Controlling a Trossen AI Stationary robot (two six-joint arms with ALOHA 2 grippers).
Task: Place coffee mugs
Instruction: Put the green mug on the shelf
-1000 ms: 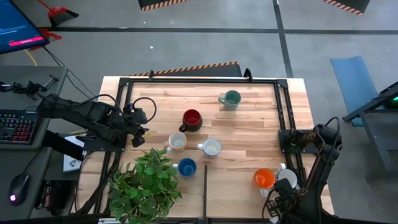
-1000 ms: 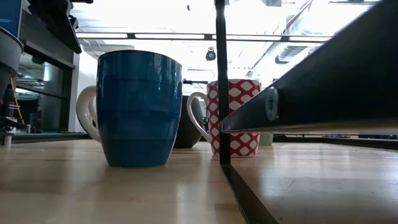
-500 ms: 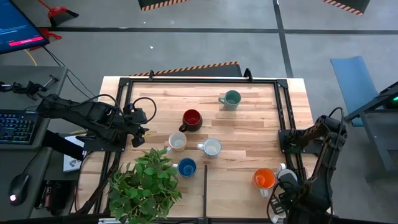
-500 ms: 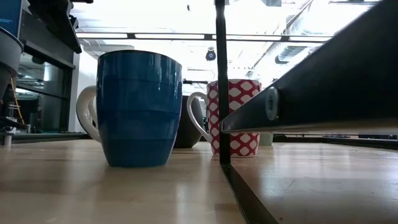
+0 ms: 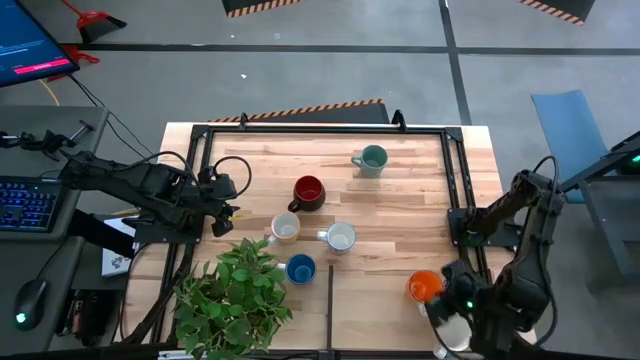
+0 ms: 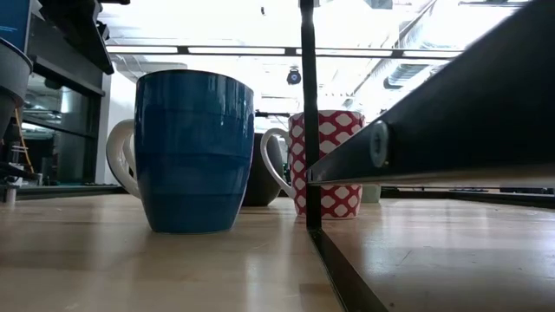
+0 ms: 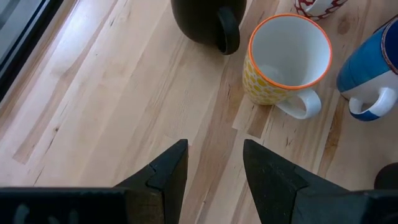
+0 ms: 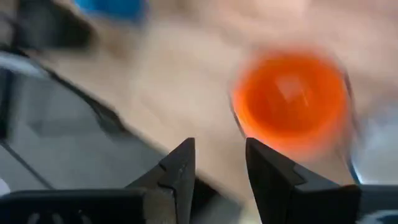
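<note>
High view, orange mug (image 5: 424, 286) near table edge (image 5: 505, 250)

No legible text, label, brand, number or sign on any mug or surface.

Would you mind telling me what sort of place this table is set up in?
Probably a robotics lab or workshop: bare concrete floor with hazard-striped tape, a keyboard and monitor beside the wooden table, and industrial ceiling lights in the low view.
</note>
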